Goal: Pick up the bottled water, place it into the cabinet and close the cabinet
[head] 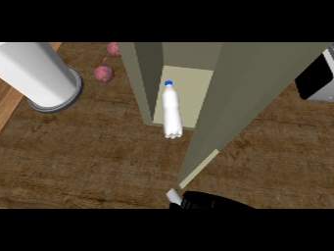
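Observation:
The bottled water [172, 110] is white with a blue cap. It sits in the opening of the olive-grey cabinet [144, 73], cap pointing away from me and base at the front edge of the cabinet's pale floor. The cabinet's door [242, 103] stands open, swung out toward me at the right of the opening. A black hand [205, 202], which I take for my right, shows at the lower edge just below the door's near corner, well short of the bottle. Most of that hand is cut off. My left hand does not show.
A tall white cylinder [35, 71] on a grey base stands at the left. Two reddish-purple fruits [104, 73] lie between it and the cabinet. A black and white appliance [328, 73] sits at the far right. Brown wooden counter [75, 162] spreads across the front.

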Controlling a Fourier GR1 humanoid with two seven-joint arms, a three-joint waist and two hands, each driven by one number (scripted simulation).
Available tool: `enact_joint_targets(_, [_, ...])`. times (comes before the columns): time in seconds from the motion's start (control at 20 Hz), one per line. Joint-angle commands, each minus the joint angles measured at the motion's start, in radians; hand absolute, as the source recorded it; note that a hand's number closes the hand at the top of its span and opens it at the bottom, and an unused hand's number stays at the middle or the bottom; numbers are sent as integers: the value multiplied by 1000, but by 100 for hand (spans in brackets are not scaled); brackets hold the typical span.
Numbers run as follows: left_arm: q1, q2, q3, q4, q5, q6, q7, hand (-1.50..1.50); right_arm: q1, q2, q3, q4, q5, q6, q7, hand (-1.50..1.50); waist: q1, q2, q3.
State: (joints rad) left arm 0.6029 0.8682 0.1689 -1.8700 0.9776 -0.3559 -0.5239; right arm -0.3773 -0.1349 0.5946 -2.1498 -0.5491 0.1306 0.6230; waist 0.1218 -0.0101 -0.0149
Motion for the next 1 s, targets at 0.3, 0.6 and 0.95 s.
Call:
enact_joint_targets(0.3, [92,-5,114,58,47,-142,-29,-150,-562,133,-20,349,-283,-134,47,150,-25,10,12])
enact_joint_targets(0.6, [182,-48,207,89,48,-213,-35,-150,-571,134,-98,527,-391,-134,38,150,-74,10,15])
enact_joint_targets(0.95, [205,-117,235,18,49,-214,31,-150,-571,135,-171,747,-409,-4,-12,150,-92,13,16])
